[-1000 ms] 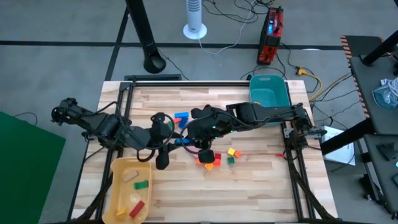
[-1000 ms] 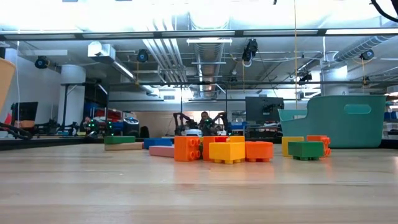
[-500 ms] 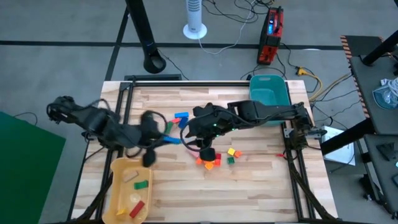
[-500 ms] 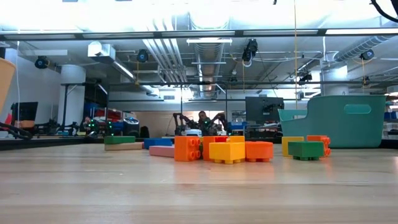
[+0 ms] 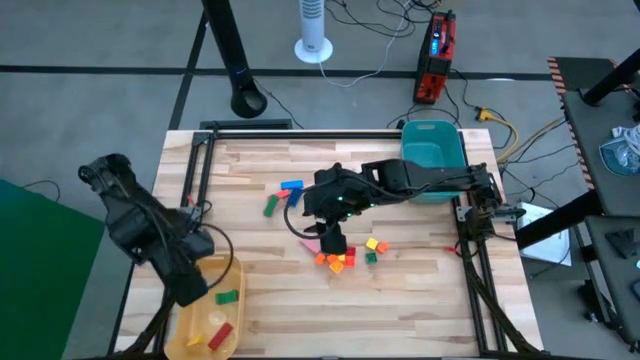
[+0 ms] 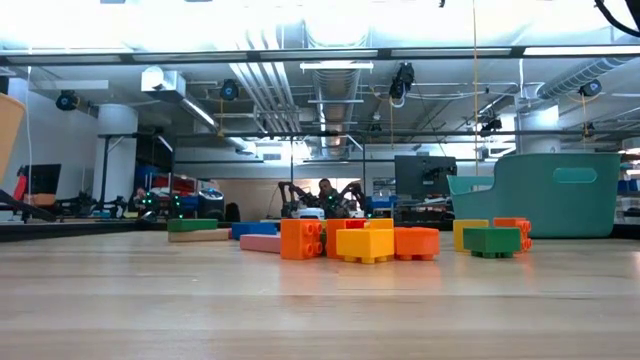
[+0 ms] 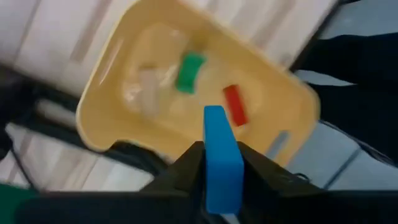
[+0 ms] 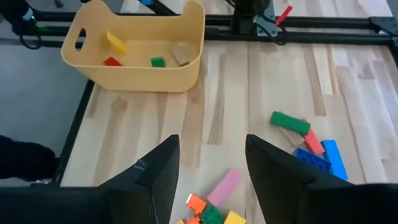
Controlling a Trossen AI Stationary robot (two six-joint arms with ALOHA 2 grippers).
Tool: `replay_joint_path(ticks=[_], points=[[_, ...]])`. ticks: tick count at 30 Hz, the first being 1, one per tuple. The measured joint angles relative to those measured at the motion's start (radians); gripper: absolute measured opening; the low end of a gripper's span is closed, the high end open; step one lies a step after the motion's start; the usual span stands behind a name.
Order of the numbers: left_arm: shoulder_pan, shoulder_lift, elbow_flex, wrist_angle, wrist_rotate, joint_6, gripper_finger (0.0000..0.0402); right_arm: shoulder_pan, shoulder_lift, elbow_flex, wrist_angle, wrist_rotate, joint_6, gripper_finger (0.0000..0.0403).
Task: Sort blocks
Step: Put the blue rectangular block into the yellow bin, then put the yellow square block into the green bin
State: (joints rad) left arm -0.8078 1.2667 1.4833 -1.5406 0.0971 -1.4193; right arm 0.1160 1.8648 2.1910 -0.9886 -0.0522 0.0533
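Note:
My left gripper (image 5: pixel 192 288) hangs over the far left rim of the yellow tray (image 5: pixel 238 285) and is shut on a blue bar block (image 7: pixel 219 155). The tray (image 7: pixel 112 134) holds a green (image 7: pixel 189 71), a red (image 7: pixel 234 104) and a pale block. My right gripper (image 5: pixel 335 240) is open and empty above a cluster of orange, yellow, red and green blocks (image 5: pixel 342 260) lying on the table. A pink bar (image 8: pixel 224 186) lies beside the cluster. Green (image 8: pixel 290 122), red and blue (image 8: pixel 324 158) blocks lie farther back. My left gripper pinches the blue bar by its two long sides (image 7: pixel 208 177) between its two fingers. The fingers point down and lie along the bar, whose free end (image 7: pixel 214 115) sticks out past the fingertips. The bar is lifted clear, above the tray.
A teal bin (image 5: pixel 432 145) stands at the table's far right corner and also shows in the low view (image 6: pixel 545 190). Black frame rails run along the table's left, right and far edges. Bare wood lies between the tray and the cluster.
My left gripper has swung from the table's middle toward the left and near edge, carrying the blue bar, and now hangs over the yellow tray. The pink bar beside the cluster has stayed in place. My right gripper has stayed above the cluster.

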Motion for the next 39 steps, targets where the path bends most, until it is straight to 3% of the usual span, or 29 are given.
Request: replay_joint_path(ticks=[6, 10, 13, 19, 25, 28, 34, 39], points=[[-0.009, 0.000, -0.053, 0.052, -0.012, -0.004, 0.0232, -0.018, 0.002, -0.031, -0.001, 0.046, 0.017, 0.0180], [-0.007, -0.002, -0.028, 0.055, -0.186, 0.030, 0.0281, -0.046, 0.002, -0.115, 0.000, 0.049, 0.136, 0.0171], [-0.006, -0.006, -0.003, 0.054, -0.390, 0.050, 0.0289, -0.070, 0.002, -0.233, 0.040, 0.052, 0.275, 0.0164], [-0.007, -0.007, 0.013, 0.047, -0.819, 0.080, 0.0278, -0.080, 0.004, -0.519, 0.349, 0.016, 0.450, 0.0167], [-0.007, -0.008, 0.013, 0.044, -1.106, 0.081, 0.0270, -0.080, 0.003, -0.635, 0.478, 0.068, 0.506, 0.0196], [-0.006, -0.008, 0.013, 0.044, -1.154, 0.081, 0.0270, -0.081, 0.002, -0.654, 0.453, 0.098, 0.497, 0.0208], [-0.007, -0.008, 0.013, 0.047, -1.133, 0.080, 0.0270, -0.073, 0.002, -0.663, 0.238, 0.096, 0.496, 0.0216], [-0.007, -0.008, 0.013, 0.047, -1.131, 0.088, 0.0270, -0.062, 0.002, -0.714, 0.282, 0.092, 0.497, 0.0217]])
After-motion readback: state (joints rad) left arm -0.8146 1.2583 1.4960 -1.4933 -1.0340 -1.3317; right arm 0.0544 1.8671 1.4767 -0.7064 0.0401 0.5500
